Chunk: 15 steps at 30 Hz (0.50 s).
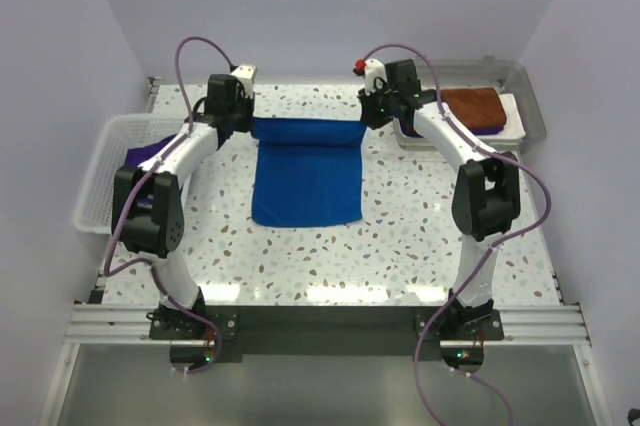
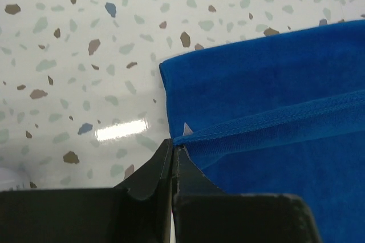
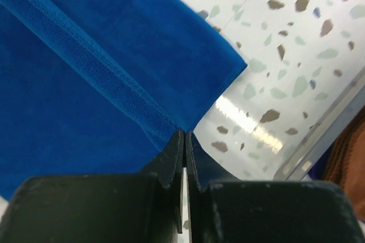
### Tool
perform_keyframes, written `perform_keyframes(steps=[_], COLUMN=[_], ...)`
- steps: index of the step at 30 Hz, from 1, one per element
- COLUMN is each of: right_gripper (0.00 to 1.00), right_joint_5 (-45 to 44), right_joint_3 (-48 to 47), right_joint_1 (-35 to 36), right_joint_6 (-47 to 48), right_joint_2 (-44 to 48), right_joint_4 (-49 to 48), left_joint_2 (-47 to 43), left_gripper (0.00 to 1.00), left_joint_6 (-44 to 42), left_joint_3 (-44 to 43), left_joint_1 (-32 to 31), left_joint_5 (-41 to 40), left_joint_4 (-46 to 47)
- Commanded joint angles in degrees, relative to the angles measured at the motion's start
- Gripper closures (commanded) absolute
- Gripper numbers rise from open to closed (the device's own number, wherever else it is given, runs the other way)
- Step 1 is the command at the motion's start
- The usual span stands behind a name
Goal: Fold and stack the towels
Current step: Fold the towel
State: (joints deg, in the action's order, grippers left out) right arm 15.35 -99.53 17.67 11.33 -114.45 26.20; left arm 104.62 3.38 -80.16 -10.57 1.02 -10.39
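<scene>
Speckled table (image 1: 400, 236) bears blue towel (image 1: 306, 181) between basket (image 1: 95, 178), tray (image 1: 536, 111).

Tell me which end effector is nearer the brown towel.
Right. The right end effector pinches a corner of the blue towel beside the tray holding the brown towel; the left end effector pinches the opposite corner, farther off.

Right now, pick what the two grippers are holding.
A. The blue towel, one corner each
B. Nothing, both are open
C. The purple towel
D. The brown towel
A: the left gripper and the right gripper are each shut on a corner of the blue towel, as both wrist views show.
</scene>
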Motion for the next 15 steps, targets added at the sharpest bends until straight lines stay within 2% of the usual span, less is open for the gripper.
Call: perform_keyframes(steps=[1, 8, 15], right_gripper=[1.00, 1.00, 1.00], right_joint_5=[1.3, -0.8, -1.3], right_joint_3=[3.0, 7.9, 7.7], right_joint_1=[-0.3, 0.0, 0.6], right_joint_6=[-1.0, -2.5, -3.6], right_joint_2=[5.7, 9.0, 11.4], right_joint_4=[4.4, 6.3, 10.0], left_joint_2=[-6.2, -10.7, -13.0], left_gripper=[1.00, 1.00, 1.00], left_joint_6=[-1.1, 2.2, 2.9], left_joint_3=[3.2, 11.6, 11.6], left_joint_1=[0.6, 0.5, 0.5], left_joint_5=[-0.1, 1.7, -0.2], left_joint_4=[-2.5, -3.7, -7.8])
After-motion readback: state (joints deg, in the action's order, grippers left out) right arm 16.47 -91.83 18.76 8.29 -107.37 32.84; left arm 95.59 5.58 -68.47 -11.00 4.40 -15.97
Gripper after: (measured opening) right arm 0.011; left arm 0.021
